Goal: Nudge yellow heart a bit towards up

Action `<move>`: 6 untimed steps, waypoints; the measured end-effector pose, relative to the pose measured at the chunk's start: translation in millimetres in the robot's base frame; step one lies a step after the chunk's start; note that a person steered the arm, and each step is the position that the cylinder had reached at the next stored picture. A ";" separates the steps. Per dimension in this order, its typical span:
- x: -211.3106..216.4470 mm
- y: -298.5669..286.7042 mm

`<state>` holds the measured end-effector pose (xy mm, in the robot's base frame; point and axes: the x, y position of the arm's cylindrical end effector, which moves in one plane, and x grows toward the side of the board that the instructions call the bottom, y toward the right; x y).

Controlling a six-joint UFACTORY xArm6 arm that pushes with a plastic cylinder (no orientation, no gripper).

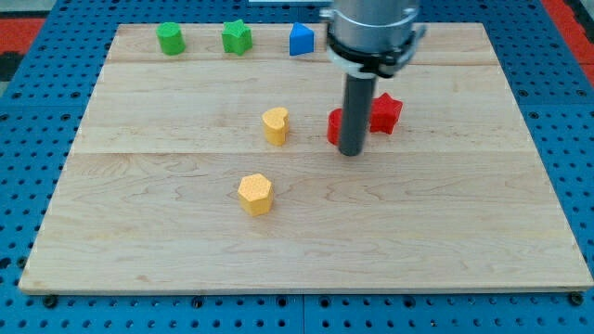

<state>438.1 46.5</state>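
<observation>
Yellow heart (275, 125) sits near the middle of the wooden board (445, 241), a little toward the view's top and left of centre, and you can see it stands free, touching nothing. Your rod's tip (351, 152) rests on the board well to the view's right of the heart, with a bare strip of wood between them. The rod has no jaws and holds nothing. It stands just in front of a red block (336, 126), partly hiding it so you cannot tell its shape, and a red star (386, 112) lies just to the view's right of the rod. Below the heart lies a yellow hexagon (254, 194). Along the top edge you have a green cylinder (171, 39), a green star (237, 37) and a blue block (301, 40)
</observation>
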 end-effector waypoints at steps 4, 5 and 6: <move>-10.3 -108.2; -31.3 -117.0; -38.8 -111.6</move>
